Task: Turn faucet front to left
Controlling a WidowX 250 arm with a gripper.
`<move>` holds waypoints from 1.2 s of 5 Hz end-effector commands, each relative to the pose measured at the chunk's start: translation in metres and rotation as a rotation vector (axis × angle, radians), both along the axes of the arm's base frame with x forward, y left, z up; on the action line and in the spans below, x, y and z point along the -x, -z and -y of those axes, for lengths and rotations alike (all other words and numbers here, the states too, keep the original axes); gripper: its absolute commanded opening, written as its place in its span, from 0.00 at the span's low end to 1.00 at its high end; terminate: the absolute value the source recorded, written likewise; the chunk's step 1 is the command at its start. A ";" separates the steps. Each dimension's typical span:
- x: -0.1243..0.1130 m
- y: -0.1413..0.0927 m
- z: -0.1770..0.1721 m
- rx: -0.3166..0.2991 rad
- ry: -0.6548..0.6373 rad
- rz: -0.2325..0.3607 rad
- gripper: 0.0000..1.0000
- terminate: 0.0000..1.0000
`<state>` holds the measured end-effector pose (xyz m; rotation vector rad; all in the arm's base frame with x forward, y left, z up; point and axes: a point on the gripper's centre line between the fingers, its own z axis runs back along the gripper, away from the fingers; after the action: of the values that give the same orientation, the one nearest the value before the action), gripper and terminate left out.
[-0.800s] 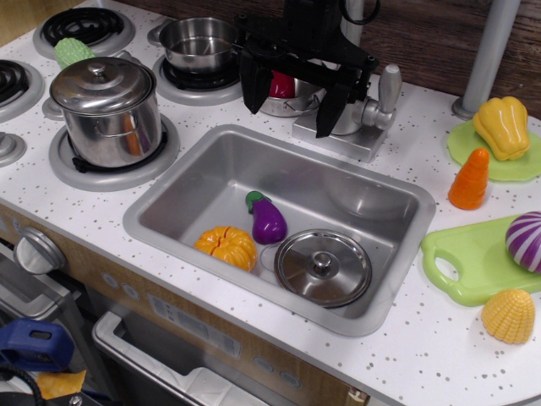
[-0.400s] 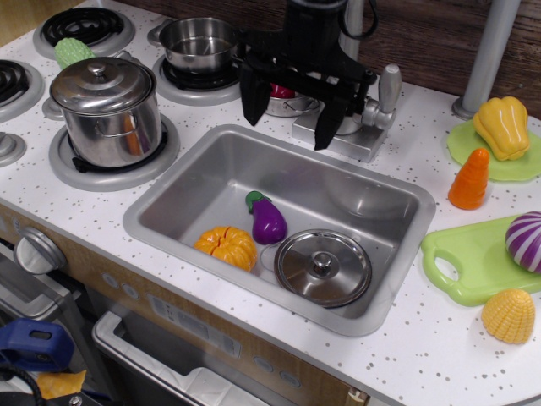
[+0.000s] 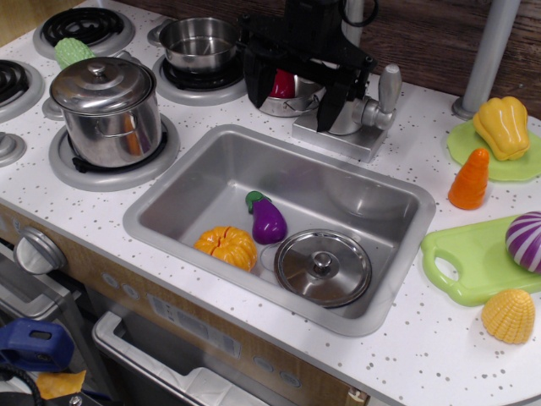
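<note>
While the gripper (image 3: 294,95) is held spread wide and empty above the back rim of the sink (image 3: 169,190), the faucet (image 3: 359,118) is seen just behind that rim, its spout largely hidden by the arm. One finger should be set against the spout and swept left steadily, without striking the lever handle (image 3: 389,87)

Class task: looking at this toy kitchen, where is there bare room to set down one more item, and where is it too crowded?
Free: the sink floor's back half, behind the eggplant and lid; the front counter below the cutting board. Crowded: around the faucet, where the gripper hangs.
</note>
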<state>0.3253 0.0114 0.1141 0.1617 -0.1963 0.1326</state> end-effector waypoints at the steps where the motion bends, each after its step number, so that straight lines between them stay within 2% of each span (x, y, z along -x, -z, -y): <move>1: -0.022 -0.023 -0.020 -0.042 -0.025 0.139 1.00 0.00; 2: -0.036 -0.030 -0.030 -0.043 -0.030 0.189 1.00 0.00; 4: -0.058 -0.032 -0.043 -0.075 -0.031 0.237 1.00 0.00; 5: -0.064 -0.028 -0.053 -0.099 -0.002 0.260 0.00 0.00; 6: -0.072 -0.027 -0.063 -0.114 0.019 0.281 0.00 0.00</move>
<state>0.3992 0.0810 0.1279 0.2591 -0.4649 0.1141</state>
